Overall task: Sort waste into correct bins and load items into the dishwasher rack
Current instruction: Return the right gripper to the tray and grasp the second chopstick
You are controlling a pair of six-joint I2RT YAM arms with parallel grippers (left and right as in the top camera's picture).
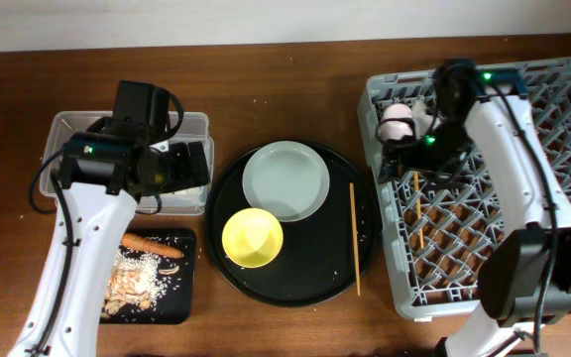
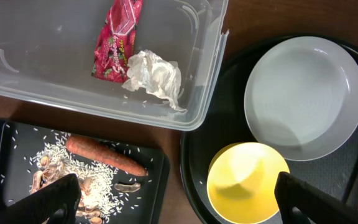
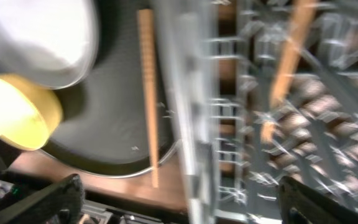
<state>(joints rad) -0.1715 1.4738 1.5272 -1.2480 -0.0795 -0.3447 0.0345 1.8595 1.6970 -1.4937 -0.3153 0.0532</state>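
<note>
My left gripper [image 1: 188, 165] [image 2: 179, 205] is open and empty above the clear tub [image 1: 67, 129] [image 2: 36, 81]. The tub holds the red wrapper [image 2: 118, 40] and the white tissue [image 2: 156, 74]. The carrot stick [image 1: 152, 243] [image 2: 104, 155] and food scraps [image 1: 137, 278] [image 2: 61, 177] lie in the shallow black tray [image 1: 181, 307]. My right gripper [image 1: 411, 149] [image 3: 179, 205] is open over the left side of the rack [image 1: 563, 69] [image 3: 253, 137]. The pink cup [image 1: 398, 121] and one chopstick [image 1: 416, 208] [image 3: 288, 56] are in the rack. The blue cup is out of view.
The large round black tray [image 1: 315, 268] stands between the bins and the rack. It carries the grey plate [image 1: 285, 180] [image 2: 303, 96], the yellow bowl [image 1: 252, 238] [image 2: 247, 183] and the other chopstick [image 1: 354, 238] [image 3: 146, 87]. The right wrist view is blurred.
</note>
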